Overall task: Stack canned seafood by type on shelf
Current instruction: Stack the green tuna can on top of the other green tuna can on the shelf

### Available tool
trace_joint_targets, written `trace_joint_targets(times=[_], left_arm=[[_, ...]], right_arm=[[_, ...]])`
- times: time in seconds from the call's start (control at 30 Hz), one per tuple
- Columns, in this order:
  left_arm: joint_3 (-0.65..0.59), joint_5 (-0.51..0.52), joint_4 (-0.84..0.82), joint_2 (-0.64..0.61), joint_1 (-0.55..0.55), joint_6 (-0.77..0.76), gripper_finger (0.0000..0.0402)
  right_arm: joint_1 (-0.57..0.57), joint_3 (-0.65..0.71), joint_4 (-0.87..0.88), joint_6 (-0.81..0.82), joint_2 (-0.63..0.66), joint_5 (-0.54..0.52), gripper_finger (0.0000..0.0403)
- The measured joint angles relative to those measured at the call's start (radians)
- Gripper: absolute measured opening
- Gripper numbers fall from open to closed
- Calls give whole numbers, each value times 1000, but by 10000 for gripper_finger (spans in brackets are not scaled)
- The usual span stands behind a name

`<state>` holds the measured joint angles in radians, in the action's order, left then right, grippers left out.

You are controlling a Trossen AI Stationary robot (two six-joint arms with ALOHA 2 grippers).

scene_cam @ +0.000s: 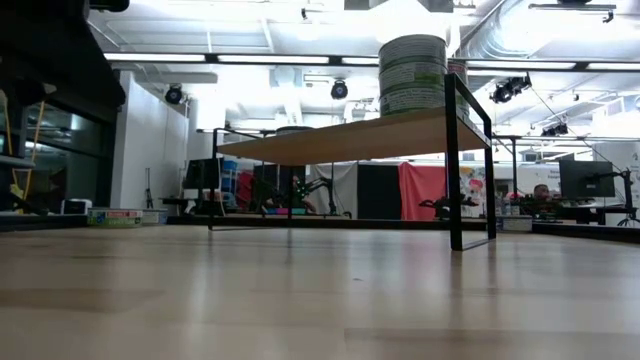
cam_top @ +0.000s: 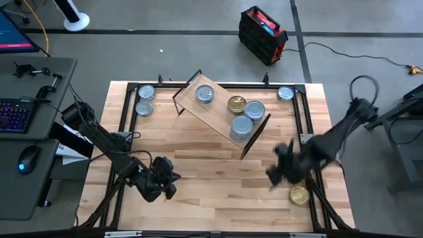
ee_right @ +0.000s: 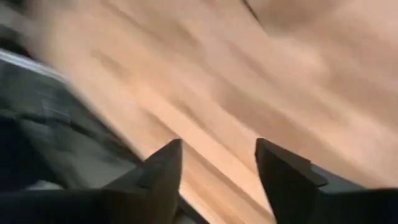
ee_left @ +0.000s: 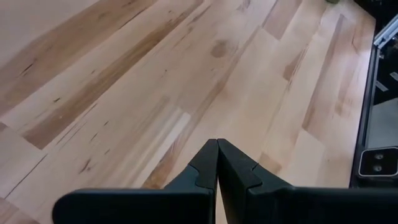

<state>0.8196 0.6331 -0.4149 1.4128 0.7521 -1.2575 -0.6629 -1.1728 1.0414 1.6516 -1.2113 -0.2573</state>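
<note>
Right hand [ee_right: 217, 168] blurred (fingers apart, empty); left hand [ee_left: 217, 163] pressed together.

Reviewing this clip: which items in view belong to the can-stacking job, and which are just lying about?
Job items:
- shelf, set askew on the table
- silver-blue cans on shelf
- gold can on shelf
- gold can on table, by the open right claw
- loose cans at back left and back right

Lying about:
- red-black case on the floor
- keyboard
- mouse
</note>
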Motion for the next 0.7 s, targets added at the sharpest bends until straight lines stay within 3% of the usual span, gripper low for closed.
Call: trace_joint_targets(times=[0.1,0.23,0.37,0.7], left_arm=[[0,0,0,0,-3,1,1],[0,-4,8,0,-9,-2,1],[0,-5,59,0,-16,-1,1],[0,-5,257,0,-19,126,1]], right_arm=[[-121,98,0,156,-79,173,134],[-239,218,-121,244,-164,443,31],[-304,277,-145,299,-233,603,15],[-296,298,-148,306,-353,555,1]])
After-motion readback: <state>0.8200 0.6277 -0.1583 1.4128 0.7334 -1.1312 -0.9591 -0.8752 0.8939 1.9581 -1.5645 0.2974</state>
